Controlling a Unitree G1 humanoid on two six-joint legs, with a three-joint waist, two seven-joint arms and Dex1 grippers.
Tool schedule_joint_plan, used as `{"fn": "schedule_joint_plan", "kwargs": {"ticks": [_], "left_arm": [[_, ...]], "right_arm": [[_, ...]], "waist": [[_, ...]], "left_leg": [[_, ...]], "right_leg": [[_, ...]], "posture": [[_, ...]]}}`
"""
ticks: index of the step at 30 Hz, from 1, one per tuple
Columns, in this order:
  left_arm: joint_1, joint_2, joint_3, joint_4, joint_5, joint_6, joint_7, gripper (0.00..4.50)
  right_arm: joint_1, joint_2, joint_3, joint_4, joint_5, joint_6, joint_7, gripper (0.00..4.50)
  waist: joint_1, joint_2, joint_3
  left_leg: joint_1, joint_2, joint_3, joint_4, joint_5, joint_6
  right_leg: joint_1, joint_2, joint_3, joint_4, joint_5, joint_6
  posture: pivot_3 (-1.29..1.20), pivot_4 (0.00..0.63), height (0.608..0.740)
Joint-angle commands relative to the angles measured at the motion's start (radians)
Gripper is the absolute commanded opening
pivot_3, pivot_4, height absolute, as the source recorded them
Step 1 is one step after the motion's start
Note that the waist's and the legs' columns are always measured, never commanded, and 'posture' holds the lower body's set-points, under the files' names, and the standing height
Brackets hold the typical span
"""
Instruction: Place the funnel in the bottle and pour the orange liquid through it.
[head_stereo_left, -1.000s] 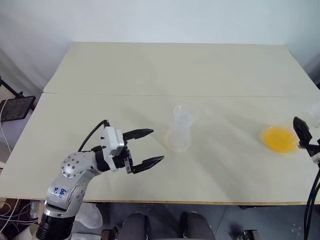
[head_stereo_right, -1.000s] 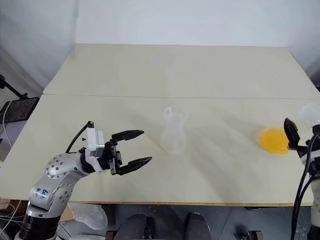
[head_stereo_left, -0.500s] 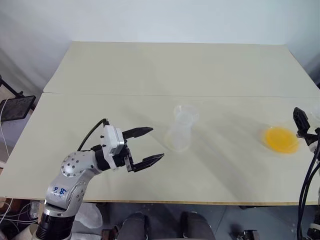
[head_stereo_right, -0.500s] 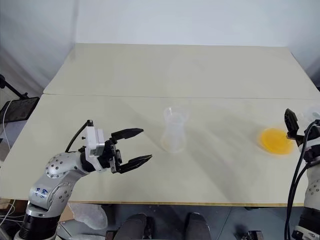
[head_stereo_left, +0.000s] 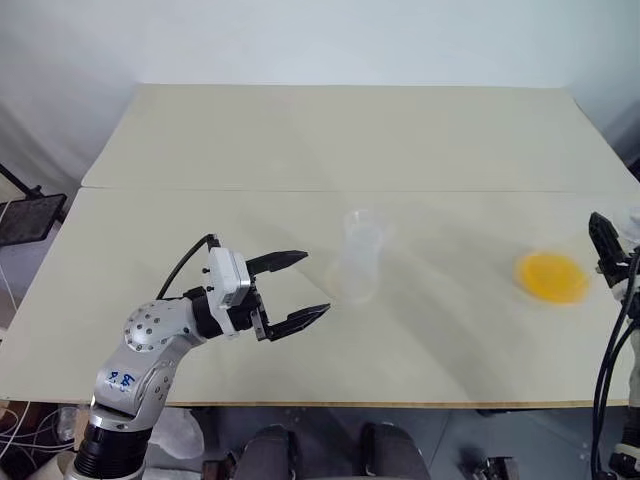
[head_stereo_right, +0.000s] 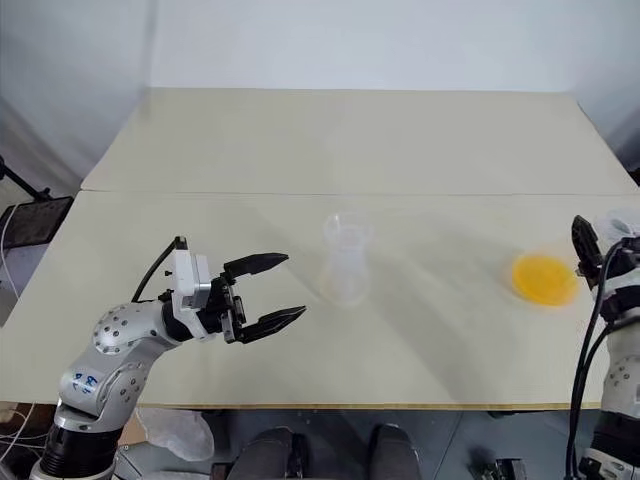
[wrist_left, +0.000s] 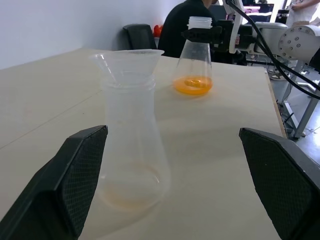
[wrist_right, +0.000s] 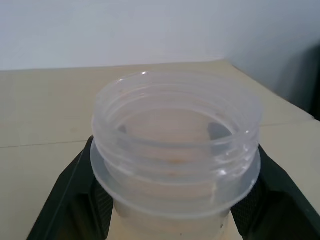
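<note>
Change, right gripper (wrist_right: 170, 210): a second ago its black fingers stood parted beside the orange flask; they are now closed on the flask's neck just below the threaded rim, one finger on each side.
Change, left gripper (head_stereo_left: 300, 287): same place as a second ago, jaws wide apart, holding nothing, aimed at the bottle.
Change, table contents: bottle and funnel stand where they stood before; the orange pool sits slightly nearer the table's middle than it did.
Container 1: small clear flask-like bottle (wrist_left: 131, 145), upright near the middle of the pale beige table (head_stereo_left: 300, 130), just ahead of the left gripper and apart from it. Inside: a faint film at the base, no coloured liquid visible.
Container 1 fitting: small transparent cone-mouthed funnel (wrist_left: 129, 62), seated in the bottle's neck, mouth upward.
Container 2: larger clear conical flask with a thick threaded neck (wrist_left: 195, 52), upright near the table's right edge, well apart from the bottle.
Container 2 contents: bright yellow-orange liquid (head_stereo_left: 551, 277), a shallow layer across the flask's base; the upper body is empty.
Background: a seated person (wrist_left: 187, 25) in dark clothing beyond the table, seen in the left wrist view.
</note>
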Motion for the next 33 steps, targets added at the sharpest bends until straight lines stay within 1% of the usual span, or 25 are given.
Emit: {"fn": "schedule_joint_plan", "kwargs": {"ticks": [1, 2, 3, 5, 7, 9, 12, 14, 16, 18, 19, 23, 28, 31, 33], "left_arm": [[-0.02, -0.005, 0.023, 0.001, -0.016, -0.027, 0.005, 4.5], [-0.023, -0.005, 0.025, 0.008, -0.017, -0.029, 0.003, 4.5], [-0.029, -0.008, 0.029, 0.017, -0.019, -0.031, 0.005, 4.5], [-0.039, -0.015, 0.035, 0.033, -0.023, -0.033, 0.01, 4.5], [-0.049, -0.017, 0.037, 0.05, -0.02, -0.038, 0.008, 4.5], [-0.054, -0.017, 0.038, 0.062, -0.018, -0.041, 0.005, 4.5], [-0.046, -0.015, 0.04, 0.072, -0.015, -0.053, -0.001, 4.5], [-0.049, -0.015, 0.039, 0.086, -0.013, -0.06, -0.005, 4.5], [-0.057, -0.017, 0.037, 0.099, -0.01, -0.068, -0.006, 4.5], [-0.065, -0.019, 0.035, 0.112, -0.009, -0.074, -0.007, 4.5], [-0.066, -0.022, 0.031, 0.114, -0.006, -0.079, -0.007, 4.5], [-0.064, -0.03, 0.02, 0.115, 0.003, -0.092, -0.004, 4.5], [-0.063, -0.039, 0.011, 0.118, 0.011, -0.101, -0.002, 4.5], [-0.068, -0.047, 0.0, 0.122, 0.016, -0.106, -0.002, 4.5], [-0.071, -0.051, -0.005, 0.124, 0.017, -0.109, -0.002, 4.5]], "right_arm": [[-0.045, -0.059, 0.123, -0.217, -0.019, 0.083, 0.008, 2.48], [-0.044, -0.079, 0.169, -0.258, -0.043, 0.12, 0.008, 2.48], [-0.065, -0.088, 0.227, -0.318, -0.074, 0.175, -0.03, 2.48], [-0.112, -0.079, 0.292, -0.39, -0.1, 0.246, -0.095, 2.48], [-0.148, -0.065, 0.335, -0.412, -0.124, 0.221, -0.086, 2.48], [-0.193, -0.039, 0.374, -0.424, -0.178, 0.181, -0.112, 2.48], [-0.226, -0.063, 0.472, -0.439, -0.349, 0.049, -0.103, 2.48], [-0.235, -0.064, 0.494, -0.423, -0.394, 0.011, -0.09, 2.48], [-0.228, -0.064, 0.519, -0.428, -0.395, -0.027, -0.033, 2.48], [-0.229, -0.06, 0.533, -0.42, -0.407, -0.035, -0.009, 2.48], [-0.227, -0.062, 0.55, -0.404, -0.447, -0.066, -0.011, 2.48], [-0.232, -0.072, 0.596, -0.332, -0.637, -0.202, -0.074, 2.48], [-0.257, -0.068, 0.613, -0.271, -0.776, -0.239, -0.125, 2.48], [-0.282, -0.095, 0.651, -0.244, -0.895, -0.327, -0.146, 2.48], [-0.291, -0.095, 0.663, -0.234, -0.937, -0.377, -0.161, 2.48]], "waist": [[-0.005, 0.002, 0.001], [-0.007, 0.002, 0.001], [-0.008, 0.002, 0.001], [-0.008, 0.002, 0.001], [-0.007, 0.002, 0.001], [-0.001, 0.002, 0.001], [0.005, 0.002, 0.001], [0.007, 0.001, 0.001], [0.009, 0.001, 0.001], [0.007, 0.001, 0.002], [0.006, 0.001, 0.002], [0.005, 0.001, 0.002], [0.004, 0.001, 0.002], [-0.006, 0.001, 0.002], [-0.011, 0.001, 0.002]], "left_leg": [[0.0, 0.0, 0.0, 0.0, 0.0, 0.0], [0.0, 0.0, 0.0, 0.0, 0.0, 0.0], [0.0, 0.0, 0.0, -0.001, 0.0, 0.0], [0.0, 0.0, -0.001, -0.001, 0.0, 0.0], [-0.001, 0.0, -0.001, 0.0, 0.0, 0.0], [-0.002, -0.001, -0.003, 0.0, 0.0, 0.0], [-0.003, -0.002, -0.003, -0.001, 0.0, 0.0], [-0.004, -0.002, -0.004, -0.001, 0.0, 0.0], [-0.004, -0.002, -0.005, -0.001, 0.0, 0.0], [-0.004, -0.002, -0.004, -0.001, 0.0, 0.0], [-0.004, -0.001, -0.004, -0.001, 0.0, 0.0], [-0.004, -0.001, -0.004, -0.001, 0.0, 0.0], [-0.004, -0.001, -0.004, -0.001, 0.0, 0.0], [-0.004, -0.001, -0.004, -0.001, 0.0, 0.0], [-0.004, -0.001, -0.004, -0.001, 0.0, -0.001]], "right_leg": [[0.0, 0.0, 0.0, 0.0, 0.0, 0.0], [0.0, 0.0, 0.0, 0.0, 0.0, 0.0], [-0.001, 0.0, 0.0, 0.001, 0.0, 0.0], [-0.001, 0.0, -0.001, 0.001, 0.0, 0.0], [-0.001, 0.0, -0.001, 0.0, 0.0, 0.0], [-0.001, 0.0, -0.002, 0.0, 0.0, 0.0], [-0.001, -0.001, -0.003, -0.001, 0.0, 0.0], [-0.001, -0.001, -0.004, -0.001, 0.0, 0.0], [-0.001, -0.001, -0.005, -0.001, 0.0, 0.0], [-0.001, -0.001, -0.005, -0.001, 0.0, 0.0], [-0.001, -0.001, -0.006, -0.001, 0.0, 0.0], [-0.001, -0.001, -0.006, -0.001, 0.0, 0.0], [-0.001, -0.001, -0.006, -0.001, 0.0, 0.0], [-0.001, -0.001, -0.006, -0.001, 0.0, 0.0], [-0.001, -0.001, -0.006, -0.001, 0.0, 0.0]], "posture": [[0.0, 0.15, 0.74], [0.0, 0.15, 0.74], [0.0, 0.15, 0.74], [0.0, 0.15, 0.74], [0.0, 0.15, 0.74], [0.0, 0.15, 0.74], [0.0, 0.15, 0.74], [0.0, 0.15, 0.74], [0.0, 0.15, 0.74], [0.0, 0.15, 0.74], [0.0, 0.15, 0.74], [0.0, 0.15, 0.74], [0.0, 0.15, 0.74], [0.0, 0.15, 0.74], [0.0, 0.15, 0.74]]}}
